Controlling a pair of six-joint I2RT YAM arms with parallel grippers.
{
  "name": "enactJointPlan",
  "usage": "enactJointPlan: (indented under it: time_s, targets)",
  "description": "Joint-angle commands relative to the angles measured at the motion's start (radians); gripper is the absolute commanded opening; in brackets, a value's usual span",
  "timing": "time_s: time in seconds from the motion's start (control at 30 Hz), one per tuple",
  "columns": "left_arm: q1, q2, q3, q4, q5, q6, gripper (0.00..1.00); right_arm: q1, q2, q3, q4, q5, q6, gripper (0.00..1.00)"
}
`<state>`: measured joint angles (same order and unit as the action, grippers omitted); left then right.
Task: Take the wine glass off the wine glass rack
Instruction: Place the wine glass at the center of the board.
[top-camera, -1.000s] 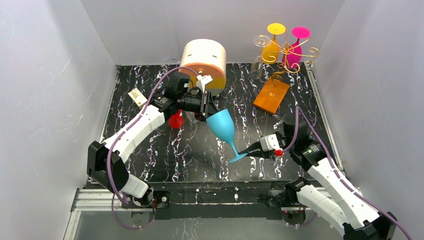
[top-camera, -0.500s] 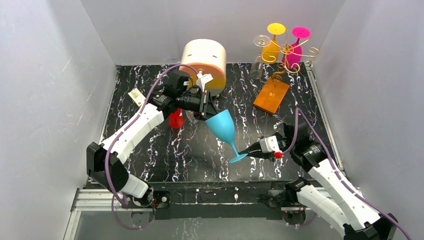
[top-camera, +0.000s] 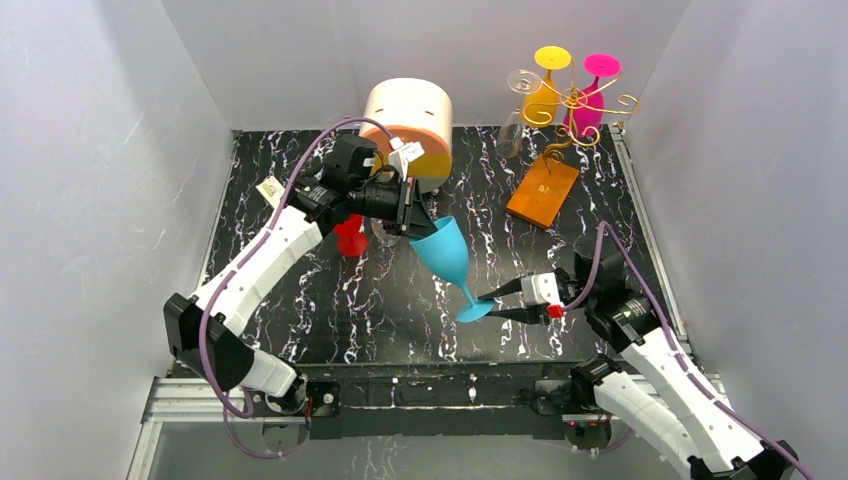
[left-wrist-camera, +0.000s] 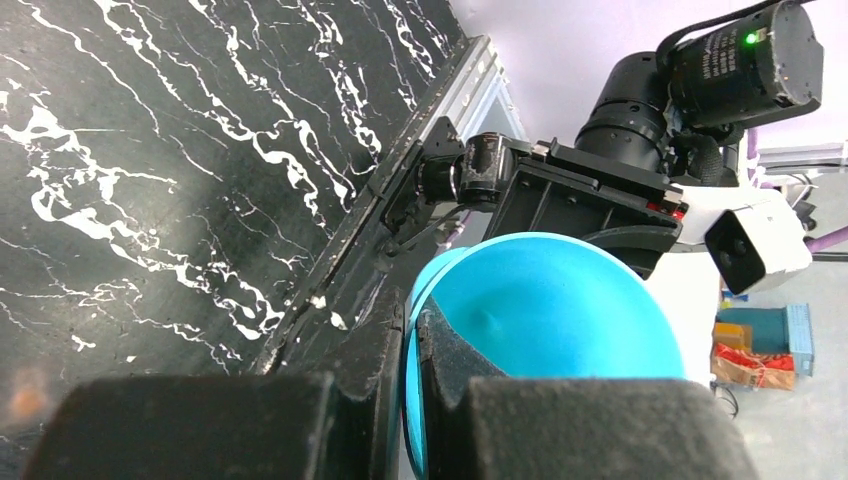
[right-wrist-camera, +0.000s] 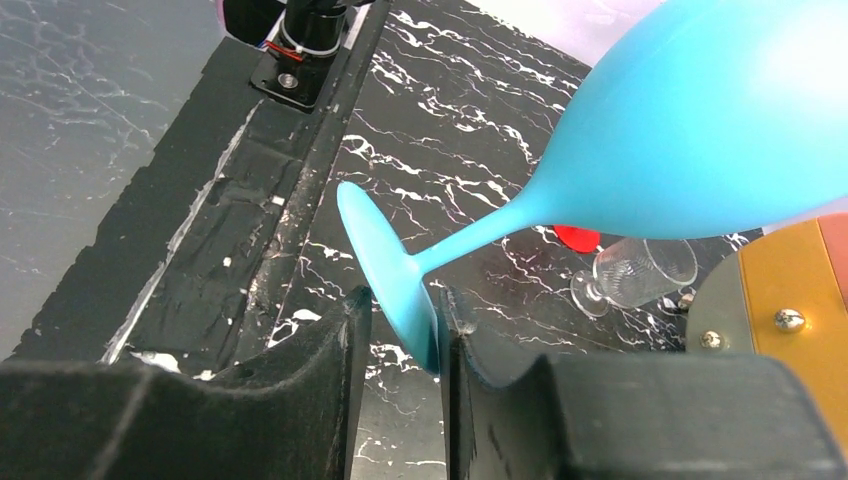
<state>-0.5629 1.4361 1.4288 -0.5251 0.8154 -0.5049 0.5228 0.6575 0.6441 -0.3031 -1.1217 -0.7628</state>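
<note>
A blue wine glass (top-camera: 445, 255) hangs tilted over the middle of the table, bowl up left, foot down right. My left gripper (top-camera: 412, 215) is shut on its rim; in the left wrist view the rim (left-wrist-camera: 560, 310) is pinched between the two pads of that gripper (left-wrist-camera: 412, 310). My right gripper (top-camera: 490, 305) is open around the foot. In the right wrist view the foot (right-wrist-camera: 390, 270) stands in the gap of the right gripper (right-wrist-camera: 400, 305), against the right pad. The wine glass rack (top-camera: 575, 105) stands back right on its wooden base (top-camera: 543, 190).
On the rack hang a yellow glass (top-camera: 545, 85), a pink glass (top-camera: 592, 95) and a clear glass (top-camera: 520, 90). A round cream-and-orange drawer box (top-camera: 405, 115) stands at the back. A red glass (top-camera: 351, 240) and a clear glass (right-wrist-camera: 640, 270) are below the left wrist.
My right gripper has opened around the blue glass's foot. The left gripper closed on the rim and lifted it a little.
</note>
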Motion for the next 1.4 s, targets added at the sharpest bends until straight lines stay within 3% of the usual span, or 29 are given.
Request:
enactJointPlan:
  time_s: [0.0, 0.47, 0.87, 1.13, 1.37]
  targets:
    - [0.001, -0.053, 0.045, -0.04, -0.045, 0.026, 0.0, -0.003, -0.039, -0.022, 0.053, 0.015, 0.058, 0.4]
    - [0.0, -0.085, 0.074, -0.183, -0.325, 0.111, 0.0, -0.003, -0.12, -0.075, 0.088, 0.089, 0.15, 0.49]
    - [0.0, -0.132, -0.012, -0.216, -0.582, 0.097, 0.0, -0.003, -0.176, -0.1, 0.213, 0.171, 0.335, 0.46]
    - [0.001, -0.28, -0.203, -0.212, -0.95, -0.02, 0.0, -0.003, -0.271, -0.167, 0.484, 0.414, 0.741, 0.46]
    - [0.003, -0.315, -0.288, -0.256, -1.201, -0.106, 0.0, -0.004, -0.264, -0.105, 0.441, 0.647, 1.021, 0.52]
